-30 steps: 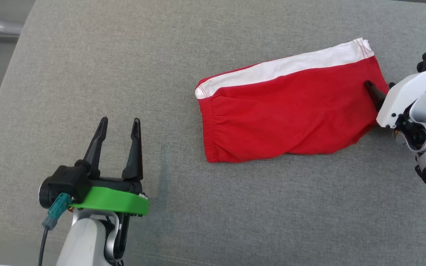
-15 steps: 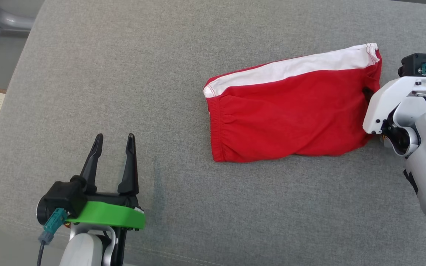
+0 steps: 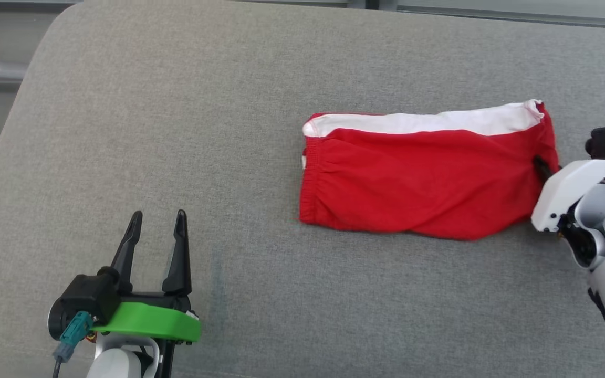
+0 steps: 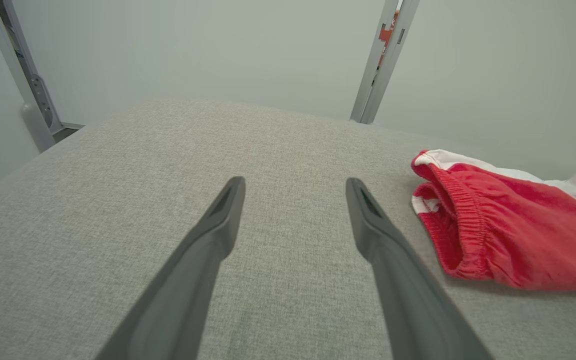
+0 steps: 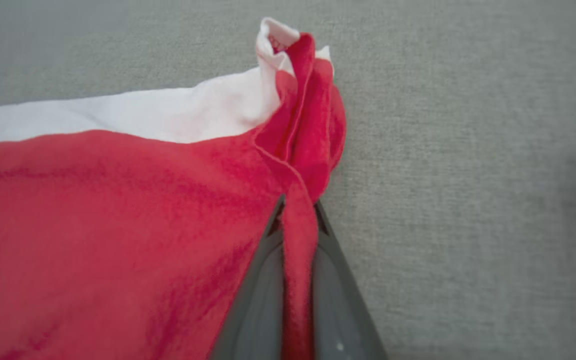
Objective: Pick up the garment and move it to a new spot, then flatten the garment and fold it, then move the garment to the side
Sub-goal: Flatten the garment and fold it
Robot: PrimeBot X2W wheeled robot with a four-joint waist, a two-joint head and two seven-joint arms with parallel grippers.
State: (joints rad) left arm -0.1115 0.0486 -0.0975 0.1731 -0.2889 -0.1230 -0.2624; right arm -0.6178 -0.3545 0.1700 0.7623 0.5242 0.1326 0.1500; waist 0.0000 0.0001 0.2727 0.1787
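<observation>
Two pincers are in front of you, and only one has anything in it. Your right pincer [image 5: 299,204] is closed tight on the red garment [image 3: 418,184]. The right wrist view shows a narrow ridge of red cloth squeezed between its two fingers, at the hem on the garment's nearest end. Just beyond the fingertips the corner of the hem bunches up, where the red cloth meets the white band [image 3: 439,122]. From that grip the garment spreads ahead and to the left of the right pincer and lies on the grey fabric-covered table [image 3: 229,131]. The white band runs along its far edge. Its gathered elastic waistband [image 4: 460,235] is the end farthest from the right pincer. Your left pincer [image 3: 158,213] stands wide open with nothing between its fingers, low over bare table. The garment sits ahead of it and off to its right, well apart from it in the head view. In the left wrist view the waistband end lies beside the right-hand finger without touching it. Two grey metal posts [image 4: 383,60] rise beyond the table's far edge, ahead of the left pincer.
</observation>
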